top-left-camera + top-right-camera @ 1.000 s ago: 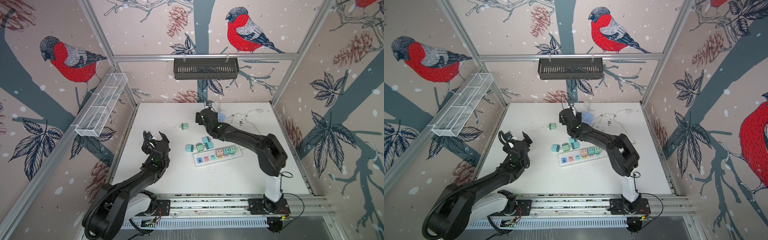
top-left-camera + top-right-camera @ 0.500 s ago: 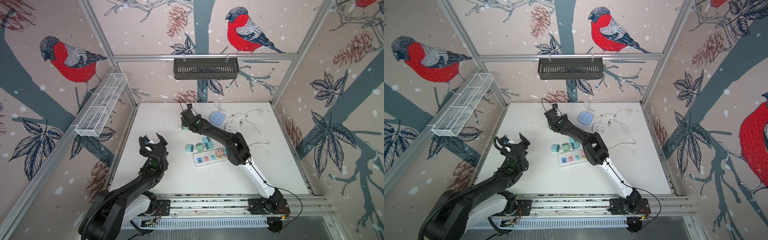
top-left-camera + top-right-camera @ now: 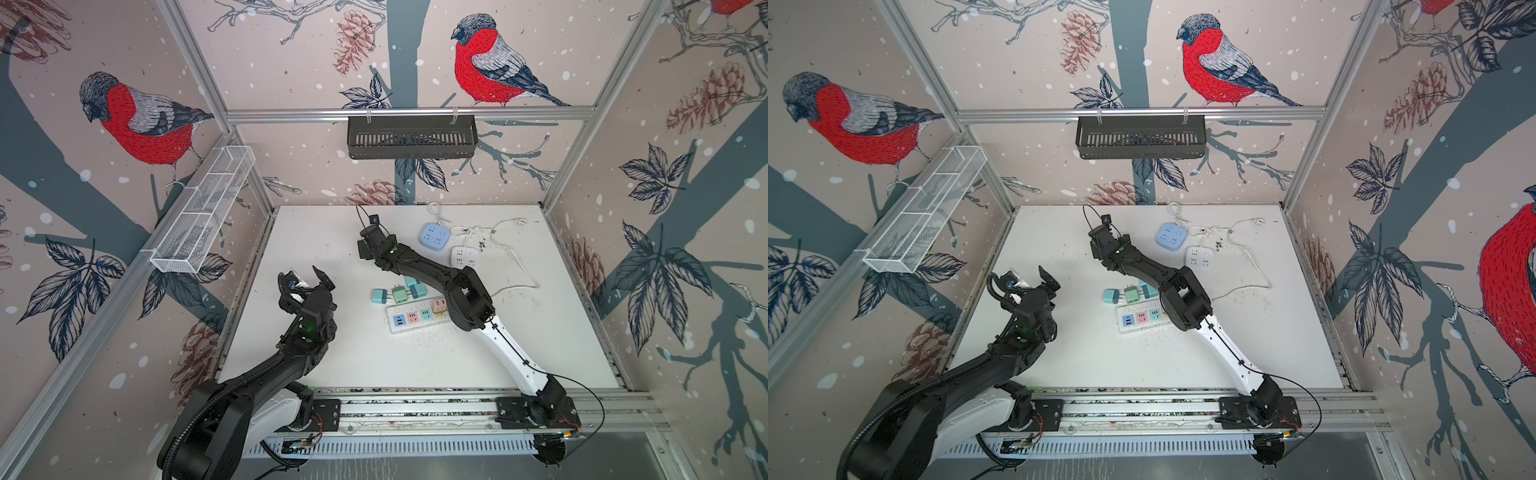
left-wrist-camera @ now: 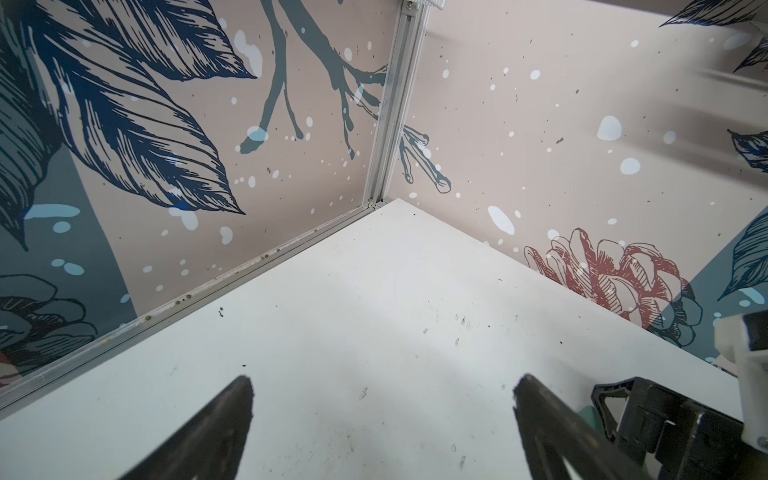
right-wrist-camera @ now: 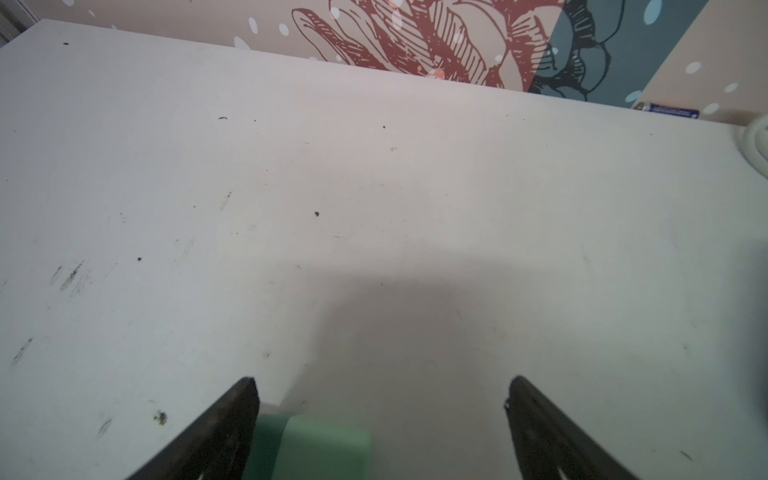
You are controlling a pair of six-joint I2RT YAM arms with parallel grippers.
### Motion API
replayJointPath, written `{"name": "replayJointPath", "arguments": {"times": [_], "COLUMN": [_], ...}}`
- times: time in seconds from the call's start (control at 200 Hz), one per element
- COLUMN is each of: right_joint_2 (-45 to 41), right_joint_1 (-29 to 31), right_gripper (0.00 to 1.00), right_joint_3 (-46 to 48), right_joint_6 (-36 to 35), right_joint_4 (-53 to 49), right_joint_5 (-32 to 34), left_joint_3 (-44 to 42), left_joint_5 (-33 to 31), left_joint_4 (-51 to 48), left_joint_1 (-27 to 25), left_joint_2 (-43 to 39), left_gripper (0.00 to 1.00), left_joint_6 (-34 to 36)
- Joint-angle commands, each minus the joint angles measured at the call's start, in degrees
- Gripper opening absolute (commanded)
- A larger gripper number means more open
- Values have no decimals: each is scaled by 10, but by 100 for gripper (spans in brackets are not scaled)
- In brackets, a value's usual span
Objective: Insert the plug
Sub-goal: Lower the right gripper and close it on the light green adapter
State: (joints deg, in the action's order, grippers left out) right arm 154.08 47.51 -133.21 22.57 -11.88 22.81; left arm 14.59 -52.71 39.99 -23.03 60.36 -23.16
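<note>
Green plug (image 5: 316,446) lies between the right claw's (image 5: 381,380) wide-open jaws, ungripped.

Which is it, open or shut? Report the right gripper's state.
Open. In the wrist view the right gripper has its fingers wide apart; a green plug sits between them, not clamped.

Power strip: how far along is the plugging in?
Done: a pink plug looks seated in the power strip. In hand: the right end effector is open over a green plug, not gripping. To do: grasp and insert it; four other plugs lie loose by the strip. Left end effector is open, empty.
</note>
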Motion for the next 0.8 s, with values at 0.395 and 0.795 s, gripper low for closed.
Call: {"name": "replayJointPath", "arguments": {"times": [0.395,0.795], "right_joint_2": [12,-27], "right_joint_1": [4,15], "right_gripper": [78,78], "right_joint_3": [0,70], "right_joint_6": [4,9], "right_joint_4": [8,-7], "right_joint_5": [-20,-3], "left_joint_3": [-1,-1], "left_joint_5": [-6,-6], "left_joint_4": [31,30], "left_joint_1": [2,2], "left_joint_2": [-1,-1], "left_gripper": [97,97], "left_joint_6": [-8,-7]}}
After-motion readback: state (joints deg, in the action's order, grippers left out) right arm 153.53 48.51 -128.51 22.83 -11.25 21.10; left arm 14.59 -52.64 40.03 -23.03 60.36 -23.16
